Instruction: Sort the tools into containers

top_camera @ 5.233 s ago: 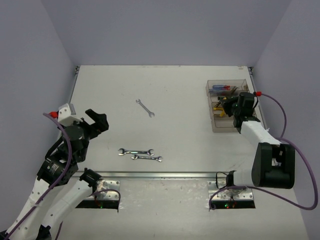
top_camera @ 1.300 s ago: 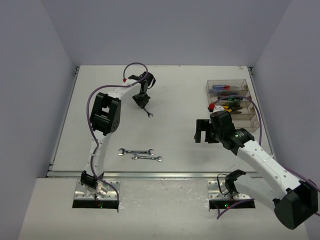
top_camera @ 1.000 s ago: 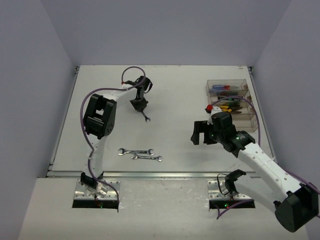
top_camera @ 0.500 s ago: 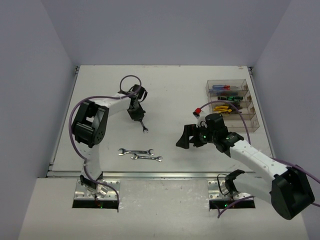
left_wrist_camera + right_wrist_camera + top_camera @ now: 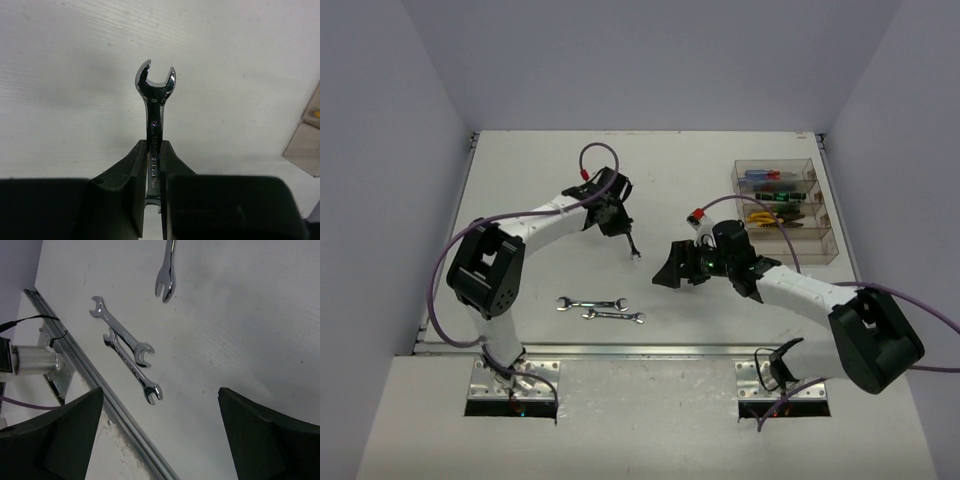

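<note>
My left gripper [image 5: 620, 228] is shut on a silver wrench [image 5: 632, 248], which hangs above the table left of centre. In the left wrist view the wrench [image 5: 155, 100] sticks out past the fingers [image 5: 127, 170], open end forward. Two more wrenches [image 5: 590, 302] [image 5: 614, 316] lie side by side near the front edge. The right wrist view shows the same pair [image 5: 121, 338] [image 5: 133, 368] below my open right gripper [image 5: 160, 415]. That gripper [image 5: 678, 272] hovers mid-table, with nothing between its fingers. The containers [image 5: 820, 215] stand at the right, holding screwdrivers [image 5: 765, 176] and pliers [image 5: 765, 215].
A metal rail [image 5: 650, 349] runs along the table's front edge, close to the two lying wrenches. A corner of the containers [image 5: 306, 150] shows at the right edge of the left wrist view. Purple cables trail from both arms.
The left gripper has carried the wrench right and nearer the front. The right arm has swung left, away from the containers, to the table's middle.
</note>
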